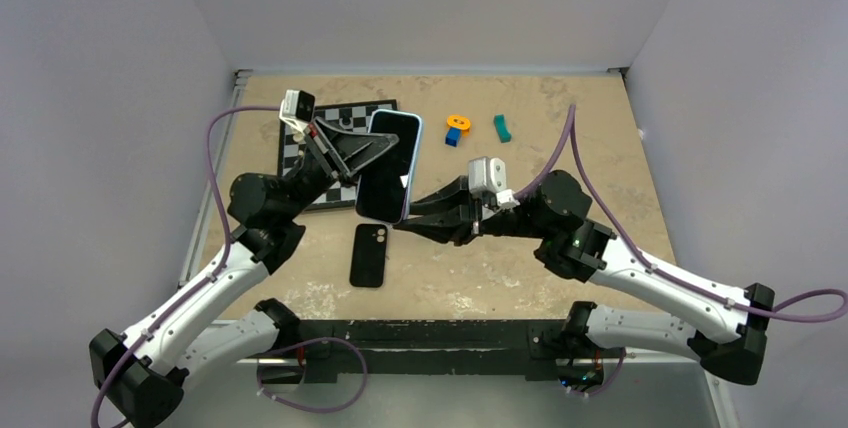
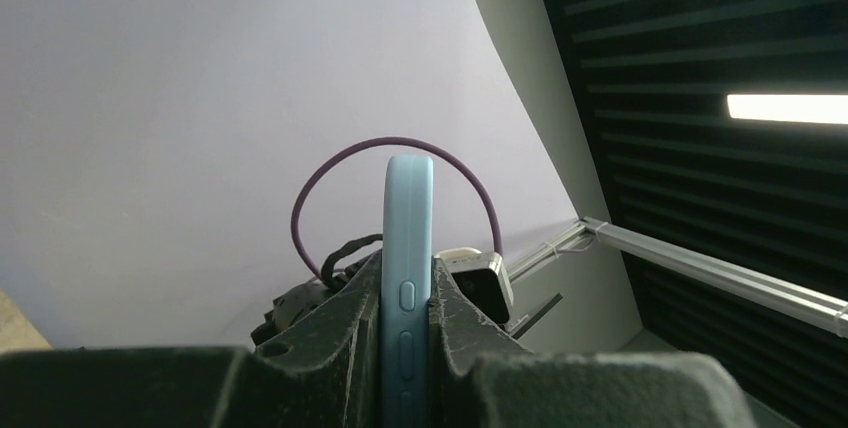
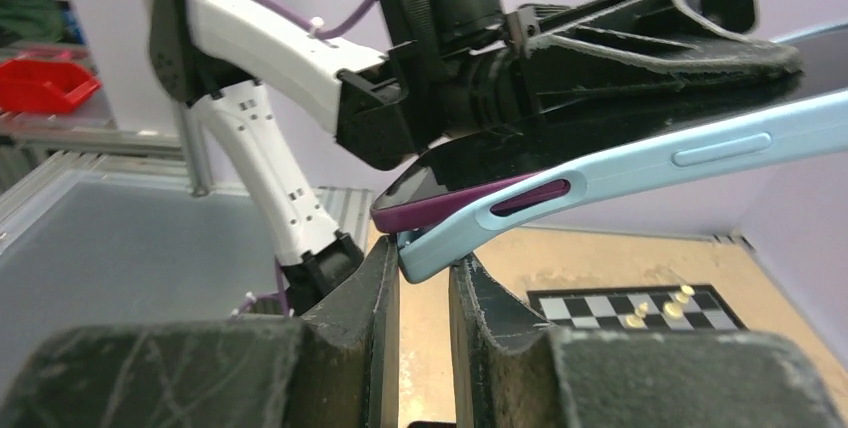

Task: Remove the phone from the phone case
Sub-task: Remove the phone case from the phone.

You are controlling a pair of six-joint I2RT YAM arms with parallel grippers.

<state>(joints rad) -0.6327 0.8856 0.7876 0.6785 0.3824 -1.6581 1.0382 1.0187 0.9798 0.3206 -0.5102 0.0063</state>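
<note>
A phone [image 1: 388, 168] with a dark screen sits in a light blue case [image 1: 416, 148], held tilted above the table. My left gripper [image 1: 383, 148] is shut on it across the upper part; in the left wrist view the case [image 2: 408, 208] stands edge-on between the jaws of that gripper [image 2: 407, 273]. My right gripper [image 1: 405, 220] is shut on the case's lower corner. In the right wrist view the case [image 3: 620, 163] bends at the corner between the jaws of that gripper [image 3: 423, 253], and the phone's purple edge [image 3: 450, 203] has lifted out of the case there.
A black phone-shaped slab [image 1: 368, 255] lies back up on the table under the held phone. A chessboard [image 1: 345, 118] lies at the back left, with small pieces on it [image 3: 640, 316]. An orange ring [image 1: 458, 122], a blue block [image 1: 453, 137] and a teal block [image 1: 502, 128] lie at the back.
</note>
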